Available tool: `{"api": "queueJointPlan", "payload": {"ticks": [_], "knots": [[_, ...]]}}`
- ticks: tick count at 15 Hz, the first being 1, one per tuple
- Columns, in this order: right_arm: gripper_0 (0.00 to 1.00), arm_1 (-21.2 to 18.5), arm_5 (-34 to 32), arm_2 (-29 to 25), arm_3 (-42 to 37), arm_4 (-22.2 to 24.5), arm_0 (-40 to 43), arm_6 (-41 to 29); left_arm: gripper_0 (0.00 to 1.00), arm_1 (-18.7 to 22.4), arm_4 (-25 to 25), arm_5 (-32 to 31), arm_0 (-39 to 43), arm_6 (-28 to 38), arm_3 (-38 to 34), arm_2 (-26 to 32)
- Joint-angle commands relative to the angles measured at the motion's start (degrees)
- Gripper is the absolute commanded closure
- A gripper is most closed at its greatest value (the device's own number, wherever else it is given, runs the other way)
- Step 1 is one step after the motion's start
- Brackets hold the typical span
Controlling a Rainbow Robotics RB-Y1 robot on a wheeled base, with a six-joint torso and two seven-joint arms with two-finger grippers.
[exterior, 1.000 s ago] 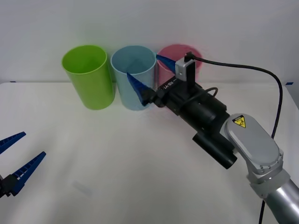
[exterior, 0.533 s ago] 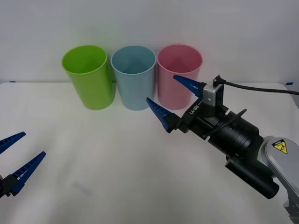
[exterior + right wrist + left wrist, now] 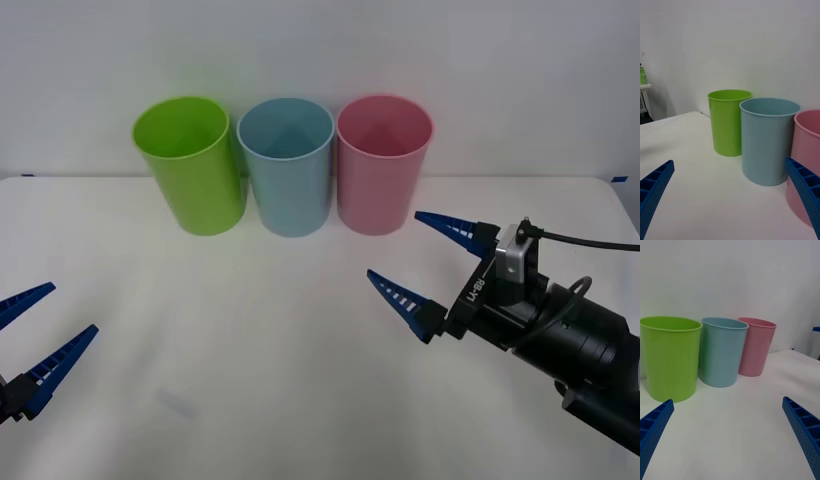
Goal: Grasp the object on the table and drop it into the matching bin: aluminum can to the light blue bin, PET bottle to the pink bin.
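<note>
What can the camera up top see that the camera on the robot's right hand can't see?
Only the front view takes in the left gripper, open at the near left edge of the table, and the right gripper's black wrist body. Only the right wrist view catches a white shelf with a green item off to one side. Both share the lime green bin, the light blue bin, the pink bin and the open right gripper.
</note>
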Motion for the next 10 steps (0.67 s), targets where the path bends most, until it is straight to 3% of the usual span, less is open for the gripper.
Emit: {"api": "queueJointPlan", "payload": {"ticks": [1, 4, 10], "knots": [[0.00, 0.70, -5.40, -3.78, 0.01, -0.04, 2.51, 1.21, 0.00, 0.00, 0.00, 0.00, 0.00, 0.00, 0.00, 0.00], [0.00, 2.45, -11.55, -8.79, 0.10, -0.04, 5.14, 2.53, 0.00, 0.00, 0.00, 0.00, 0.00, 0.00, 0.00, 0.00], [0.00, 3.16, -15.15, -13.80, 0.01, -2.23, 10.59, 5.69, 0.00, 0.00, 0.00, 0.00, 0.00, 0.00, 0.00, 0.00]]}}
